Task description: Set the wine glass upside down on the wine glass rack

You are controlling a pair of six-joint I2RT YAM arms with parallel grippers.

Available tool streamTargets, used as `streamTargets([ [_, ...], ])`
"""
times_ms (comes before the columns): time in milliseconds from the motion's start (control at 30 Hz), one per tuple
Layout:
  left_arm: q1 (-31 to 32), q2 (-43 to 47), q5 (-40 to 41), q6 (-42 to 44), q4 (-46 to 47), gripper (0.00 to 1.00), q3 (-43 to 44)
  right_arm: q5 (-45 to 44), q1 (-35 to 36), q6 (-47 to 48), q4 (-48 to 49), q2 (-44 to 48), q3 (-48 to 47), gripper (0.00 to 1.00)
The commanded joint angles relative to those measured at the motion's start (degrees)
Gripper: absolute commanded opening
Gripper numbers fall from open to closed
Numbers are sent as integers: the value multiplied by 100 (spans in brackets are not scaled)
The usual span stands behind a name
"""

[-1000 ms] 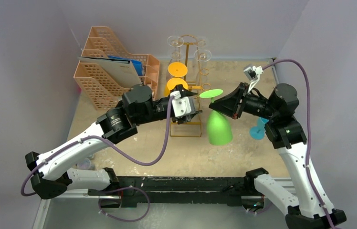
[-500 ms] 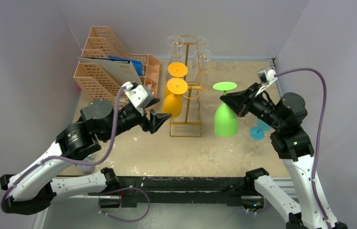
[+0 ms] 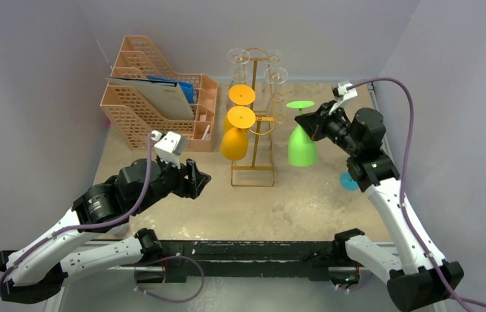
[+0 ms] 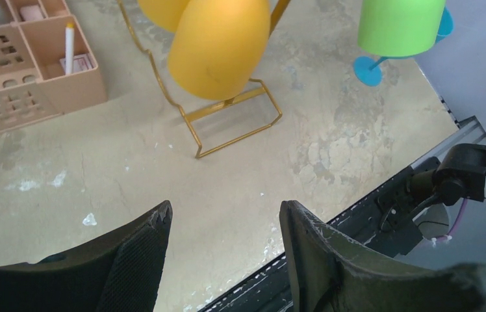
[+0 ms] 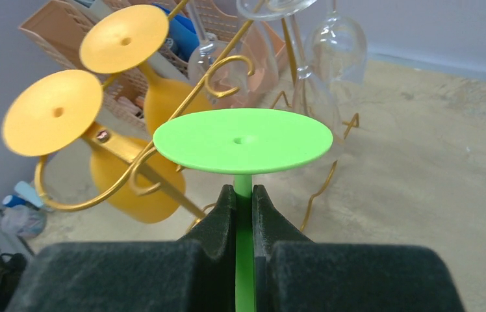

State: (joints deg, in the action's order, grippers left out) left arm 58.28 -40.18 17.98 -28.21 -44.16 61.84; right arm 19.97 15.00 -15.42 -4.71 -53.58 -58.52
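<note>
My right gripper (image 3: 306, 123) is shut on the stem of a green wine glass (image 3: 302, 147) held upside down, its foot disc (image 5: 243, 140) up, just right of the gold wire rack (image 3: 254, 123). In the right wrist view the disc sits next to a looped hook (image 5: 227, 67), apart from it. Two orange glasses (image 3: 234, 142) hang upside down on the rack's left side; clear glasses (image 5: 334, 49) hang at its back. My left gripper (image 3: 198, 181) is open and empty, high over the table left of the rack base (image 4: 227, 123).
A peach lattice file organizer (image 3: 156, 97) with papers stands at the back left. A blue wine glass (image 3: 348, 181) lies on the table at the right, by my right arm. Purple walls enclose the table on three sides.
My right gripper has carried the green glass back and down toward the rack's right hooks. My left arm has pulled away from the rack toward the near left, open.
</note>
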Motion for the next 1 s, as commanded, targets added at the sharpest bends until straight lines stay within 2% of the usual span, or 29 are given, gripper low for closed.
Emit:
streamTargets([
  [0, 8, 143, 468, -621, -234, 60, -33, -182, 12, 503, 1387, -225, 100, 0],
  [233, 8, 150, 505, -709, -276, 60, -56, -122, 11, 972, 2644, -546, 451, 0],
  [467, 8, 83, 479, -802, -271, 59, -102, 617, 17, 1003, 3704, -823, 804, 0],
  [800, 8, -25, 584, -797, -361, 59, -149, 725, 12, 1511, 3910, -1054, 943, 0],
  [967, 8, -95, 599, -792, -372, 59, -144, 1042, 14, 1507, 4407, -1128, 1110, 0],
])
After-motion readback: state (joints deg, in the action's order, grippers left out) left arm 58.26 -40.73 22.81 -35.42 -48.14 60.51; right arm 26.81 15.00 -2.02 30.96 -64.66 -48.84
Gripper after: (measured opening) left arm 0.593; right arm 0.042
